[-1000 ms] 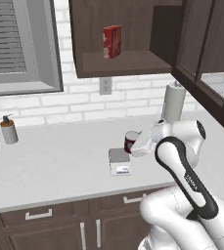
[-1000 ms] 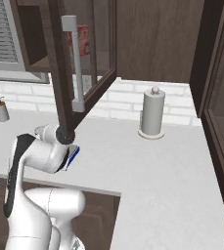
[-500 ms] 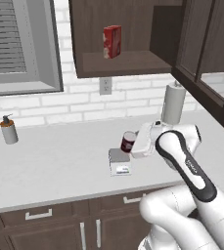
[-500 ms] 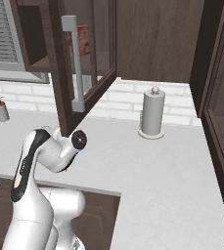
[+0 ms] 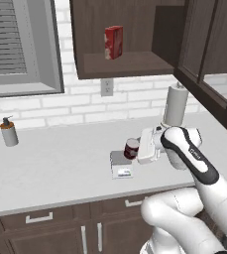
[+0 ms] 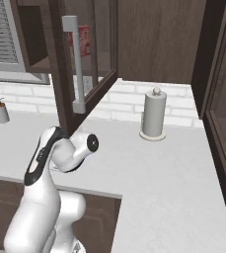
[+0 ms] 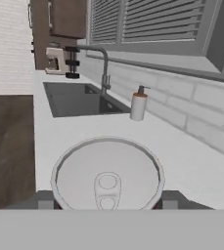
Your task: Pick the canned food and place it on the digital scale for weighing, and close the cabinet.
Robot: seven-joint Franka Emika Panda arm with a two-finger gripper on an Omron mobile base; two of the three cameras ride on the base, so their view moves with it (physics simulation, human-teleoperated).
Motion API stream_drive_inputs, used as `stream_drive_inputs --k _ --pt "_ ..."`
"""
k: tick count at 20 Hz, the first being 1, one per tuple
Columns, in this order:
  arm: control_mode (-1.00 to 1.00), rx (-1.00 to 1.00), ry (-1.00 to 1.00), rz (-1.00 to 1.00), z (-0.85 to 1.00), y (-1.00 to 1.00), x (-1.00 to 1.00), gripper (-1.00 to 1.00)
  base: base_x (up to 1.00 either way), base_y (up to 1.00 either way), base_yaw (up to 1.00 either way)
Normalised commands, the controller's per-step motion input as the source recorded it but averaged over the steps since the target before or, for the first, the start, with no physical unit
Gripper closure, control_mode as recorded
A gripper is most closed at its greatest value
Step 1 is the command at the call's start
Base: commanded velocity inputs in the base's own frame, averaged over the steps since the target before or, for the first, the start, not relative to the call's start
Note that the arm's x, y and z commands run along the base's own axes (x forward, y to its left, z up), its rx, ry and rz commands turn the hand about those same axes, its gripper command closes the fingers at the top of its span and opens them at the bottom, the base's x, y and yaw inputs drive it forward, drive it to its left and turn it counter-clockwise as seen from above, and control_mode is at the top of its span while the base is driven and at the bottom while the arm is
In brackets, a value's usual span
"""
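The tool (image 5: 137,149) sits low over the tabletop (image 5: 60,168), turned sideways from the arm's wrist. In the hand view the canned food (image 7: 107,178) fills the lower middle, its pale lid and pull tab facing the camera, with a dark finger pad (image 7: 46,201) close on either side. The fingers appear pressed to the can's flanks, though the grey band hides the contact, so I cannot tell for certain that they are clamped on it.

From the left base view the can (image 5: 131,148) shows as a dark red cylinder at the tool's tip, at the back right corner of the digital scale (image 5: 121,164) (whether it rests on the plate or hangs just above cannot be told). The scale lies flat, its display toward the front edge of the tabletop.

Left of the scale the tabletop is bare as far as a soap dispenser (image 5: 8,132) near the wall. Behind the arm's wrist stands a paper towel roll (image 5: 175,103), upright, near the brick wall.

Overhead, the cabinet (image 5: 130,37) stands open: a red box (image 5: 113,42) stands on its shelf, and its door (image 6: 80,69) with the long bar handle (image 6: 76,64) swings out over the tabletop, above the arm (in the right base view the arm's own wrist hides the tool and can).

Beyond the can in the hand view lie the sink (image 7: 77,99) and faucet (image 7: 102,68).
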Motion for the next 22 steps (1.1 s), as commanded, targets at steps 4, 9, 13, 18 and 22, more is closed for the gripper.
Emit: stream_drive_inputs --k 4,9,13,18,22 --pt "-1.00 0.02 0.00 0.11 -0.31 -0.20 0.00 1.00 0.00 0.00 0.00" --pt "-1.00 0.00 0.00 0.05 -0.12 -0.01 0.01 1.00 0.00 0.00 0.00" --pt "-1.00 0.01 0.00 0.01 -0.10 -0.11 0.12 1.00 0.00 0.00 0.00" --pt "-1.00 0.00 0.00 0.00 -0.14 0.00 0.28 1.00 0.00 0.00 0.00" --pt "-1.00 0.00 0.00 0.00 -0.09 0.00 0.32 1.00 0.00 0.00 0.00"
